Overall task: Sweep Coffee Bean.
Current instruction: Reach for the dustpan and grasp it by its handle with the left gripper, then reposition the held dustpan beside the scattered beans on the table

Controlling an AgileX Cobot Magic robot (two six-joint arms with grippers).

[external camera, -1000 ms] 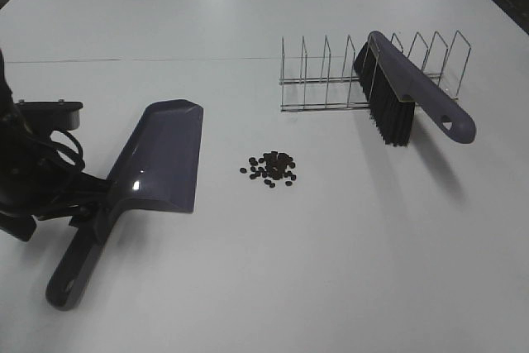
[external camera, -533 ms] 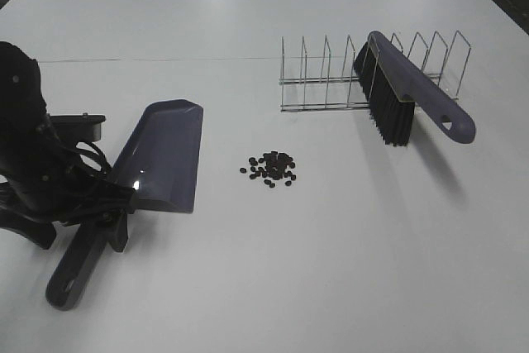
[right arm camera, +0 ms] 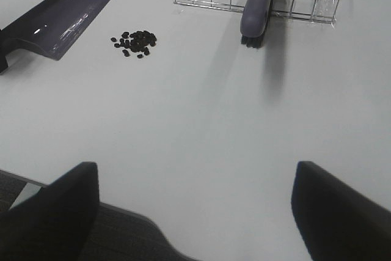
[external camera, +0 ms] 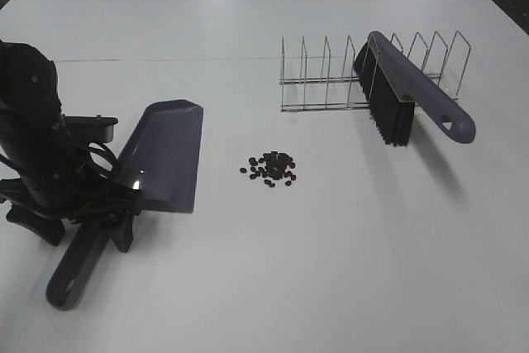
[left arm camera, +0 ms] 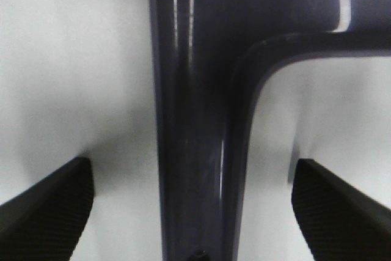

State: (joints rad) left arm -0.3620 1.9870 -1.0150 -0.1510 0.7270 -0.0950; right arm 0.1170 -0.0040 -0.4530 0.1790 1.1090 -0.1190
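In the high exterior view, the coffee beans [external camera: 271, 168] are lying in a small loose cluster on the white desk [external camera: 331, 254], near the middle. They are well apart from the dustpan [external camera: 165, 150] to their left and from the brush [external camera: 409, 93], which is leaning in the wire rack [external camera: 326, 80] further back on the right. The left gripper [external camera: 85, 233] is sitting low over the dustpan's handle [external camera: 70, 274], one finger on each side of it.

In the left wrist view, the handle [left arm camera: 195, 120] is running straight between the two dark fingers [left arm camera: 46, 206]. The jaws are standing wide, with bare desk showing between each finger and the handle, so nothing is being held.

In the right wrist view, the right gripper [right arm camera: 198, 212] is hanging spread wide and empty above the near edge of the desk. The coffee beans [right arm camera: 134, 42] are lying far ahead of it, just beside the dustpan's mouth.
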